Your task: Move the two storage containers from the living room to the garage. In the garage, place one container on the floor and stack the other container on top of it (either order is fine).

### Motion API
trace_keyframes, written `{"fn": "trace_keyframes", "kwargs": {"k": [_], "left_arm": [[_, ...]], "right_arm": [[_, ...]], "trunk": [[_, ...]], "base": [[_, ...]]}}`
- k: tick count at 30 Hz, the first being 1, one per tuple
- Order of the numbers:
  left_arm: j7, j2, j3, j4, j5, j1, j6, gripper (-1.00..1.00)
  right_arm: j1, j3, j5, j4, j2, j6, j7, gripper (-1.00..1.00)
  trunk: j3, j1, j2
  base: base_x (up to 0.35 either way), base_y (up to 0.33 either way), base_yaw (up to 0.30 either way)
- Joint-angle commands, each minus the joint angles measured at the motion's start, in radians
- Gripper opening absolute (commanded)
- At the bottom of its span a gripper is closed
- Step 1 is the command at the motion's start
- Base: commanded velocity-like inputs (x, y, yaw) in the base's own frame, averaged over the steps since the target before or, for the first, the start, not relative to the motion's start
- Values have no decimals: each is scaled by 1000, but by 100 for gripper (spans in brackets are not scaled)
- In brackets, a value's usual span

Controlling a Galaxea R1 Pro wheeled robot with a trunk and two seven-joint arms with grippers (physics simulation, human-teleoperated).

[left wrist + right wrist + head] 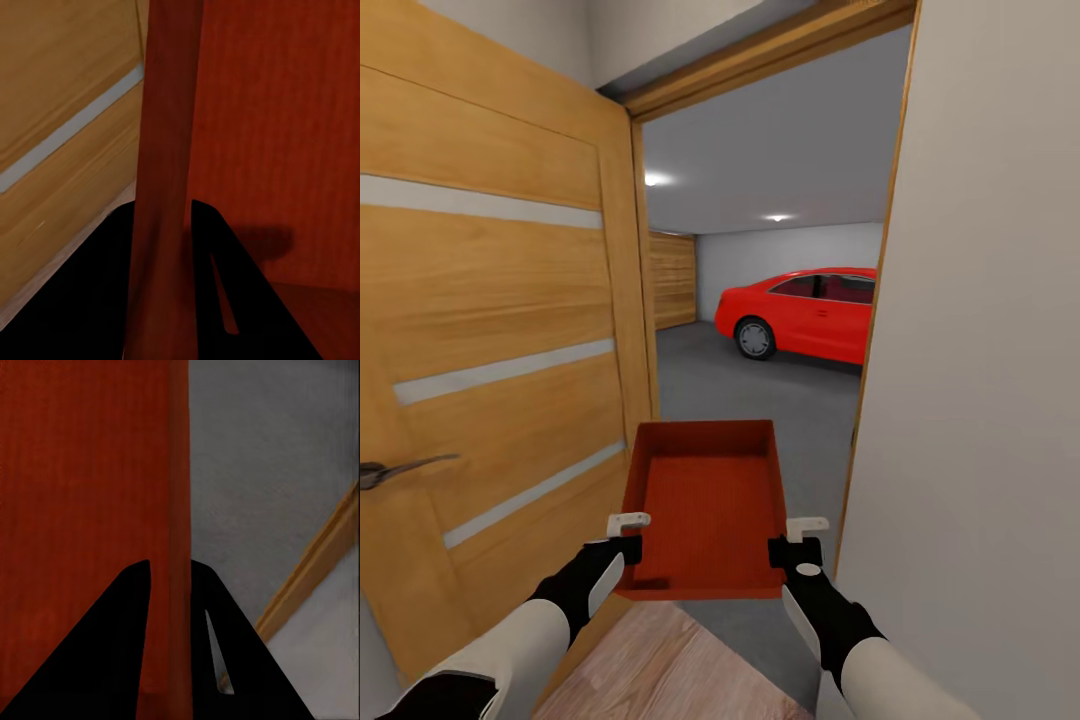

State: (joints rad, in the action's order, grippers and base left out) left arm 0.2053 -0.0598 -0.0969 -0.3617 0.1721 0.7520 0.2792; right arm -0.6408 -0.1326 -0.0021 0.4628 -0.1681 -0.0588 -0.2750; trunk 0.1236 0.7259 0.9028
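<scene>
I've both grippers, left gripper (628, 535) and right gripper (798, 538), clamped on the container (705, 505) walls; its long axis points 12 o'clock through the doorway (770, 300).

I am holding a storage container (705, 510) before me between my left gripper (628, 537) and right gripper (800, 540), facing a doorway; an open door (490, 330) is standing left, a car (805, 312) parked beyond.

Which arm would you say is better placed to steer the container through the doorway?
Neither alone: the left gripper and right gripper each clamp a side wall of the storage container. The left sits nearest the open door, so watch it.
</scene>
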Motion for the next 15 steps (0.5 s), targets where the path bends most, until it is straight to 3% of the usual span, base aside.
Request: {"fn": "trace_keyframes", "kwargs": {"k": [1,7,15], "left_arm": [[17,52,23,-5,-23,1,-57,-100],[17,52,23,-5,-23,1,-58,-100],[16,52,23,-5,-23,1,-58,-100]], "right_arm": [[0,-10,-15,-1,1,-6,-6,-100],[0,-10,-14,-1,2,-6,-6,-100],[0,-10,-13,-1,2,-6,-6,-100]], "trunk": [[2,0,1],[2,0,1],[2,0,1]], "base": [[14,122,-279],[70,195,-256],[94,206,-44]]}}
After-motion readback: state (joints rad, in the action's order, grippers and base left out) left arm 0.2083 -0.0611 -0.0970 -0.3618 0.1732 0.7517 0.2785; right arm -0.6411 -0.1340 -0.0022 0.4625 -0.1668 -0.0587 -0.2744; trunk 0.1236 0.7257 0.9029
